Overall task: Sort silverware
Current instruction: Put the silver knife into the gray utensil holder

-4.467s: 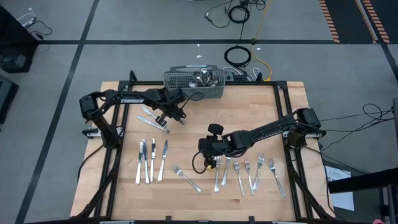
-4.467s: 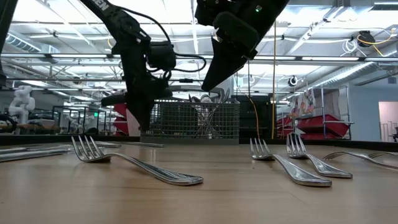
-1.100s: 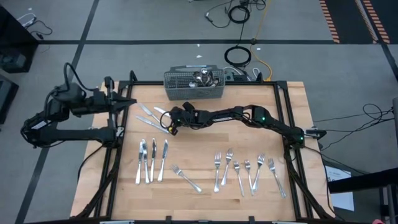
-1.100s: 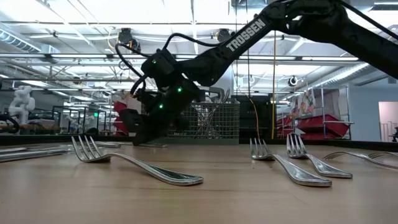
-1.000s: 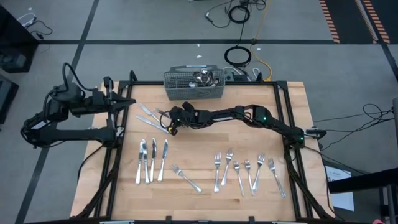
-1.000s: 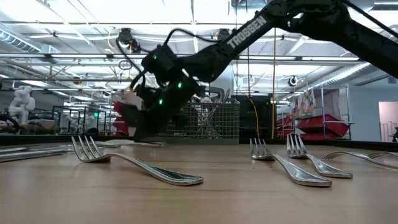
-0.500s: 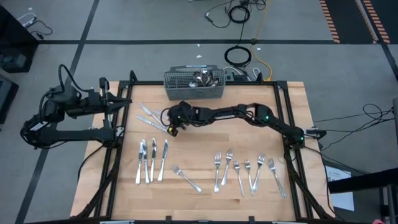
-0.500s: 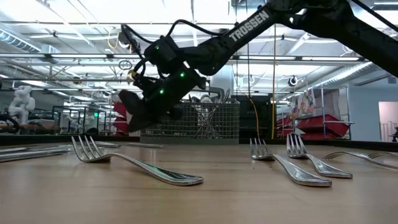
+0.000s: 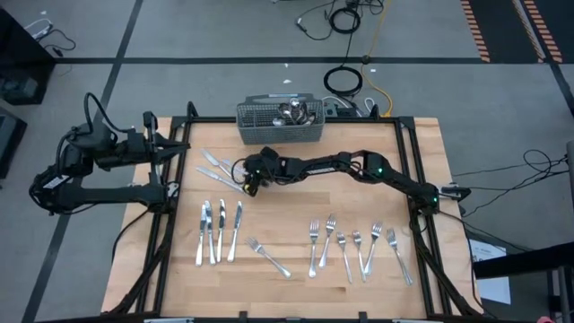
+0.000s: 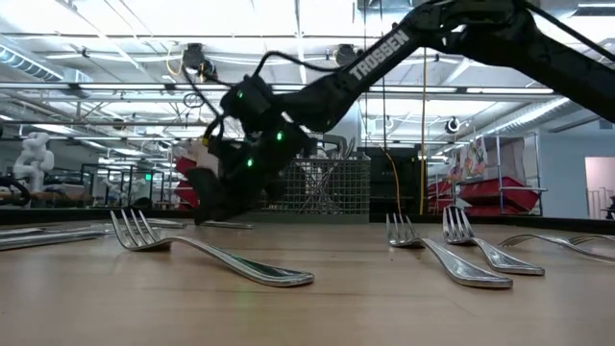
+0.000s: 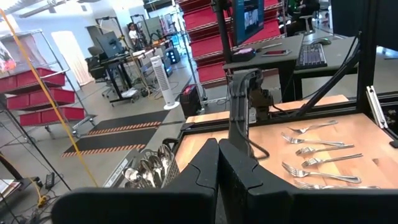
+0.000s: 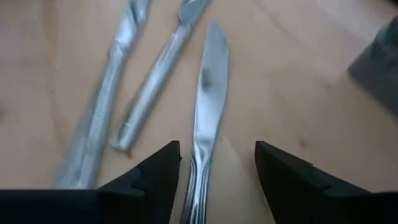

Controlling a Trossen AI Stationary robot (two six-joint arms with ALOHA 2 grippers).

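Note:
My right gripper [image 9: 247,177] [image 12: 217,152] reaches to the table's far left and hangs open just above three loose silver knives [image 9: 218,168]. Its fingers stand on either side of one knife's handle [image 12: 205,112] without touching it; the other two knives [image 12: 118,106] lie beside it. Four more knives [image 9: 220,231] lie in a row at the near left. A single fork [image 9: 269,257] and several forks [image 9: 354,244] lie along the near edge. My left gripper [image 11: 217,149] is shut on nothing, drawn back beyond the table's left edge [image 9: 169,148].
A grey wire-mesh basket [image 9: 280,121] holding spoons stands at the far edge, just behind my right gripper. Bare wood lies in the middle of the table [image 9: 305,206]. Black frame rails [image 9: 170,224] run along both sides.
My right gripper has risen a little over the loose knives and come back down toward them.

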